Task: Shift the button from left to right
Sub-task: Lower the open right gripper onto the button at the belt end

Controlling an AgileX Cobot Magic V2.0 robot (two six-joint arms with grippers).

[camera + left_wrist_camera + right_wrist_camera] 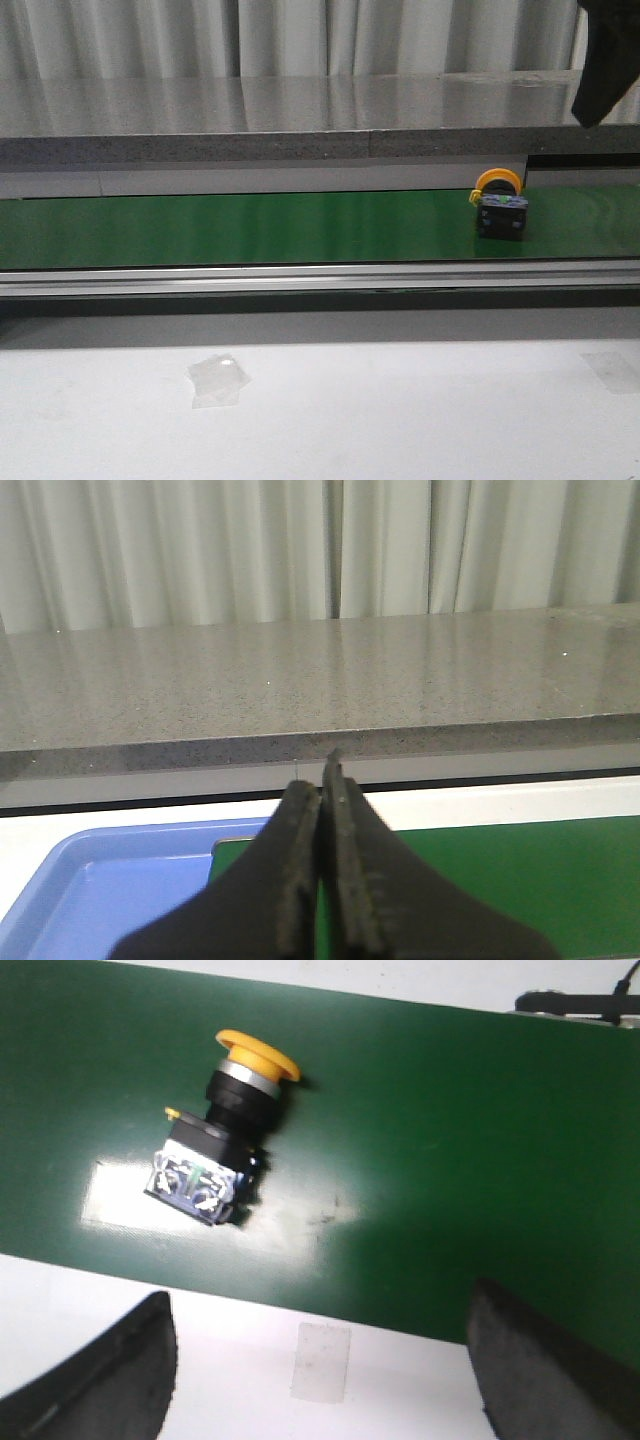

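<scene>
The button (500,204), with a yellow-orange round head on a black blocky body, lies on its side on the green belt (250,228) at the right. It also shows in the right wrist view (225,1127), head pointing away from the fingers. My right gripper (320,1360) is open and empty, above the white table edge beside the belt, apart from the button. A dark part of the right arm (605,60) hangs at the top right of the front view. My left gripper (322,865) is shut and empty, over the belt's left end.
A blue tray (110,880) sits beside the belt's left end. A grey stone ledge (300,110) runs behind the belt, curtains behind it. A metal rail (320,278) borders the belt's front. Clear tape pieces lie on the white table (218,380) (322,1362).
</scene>
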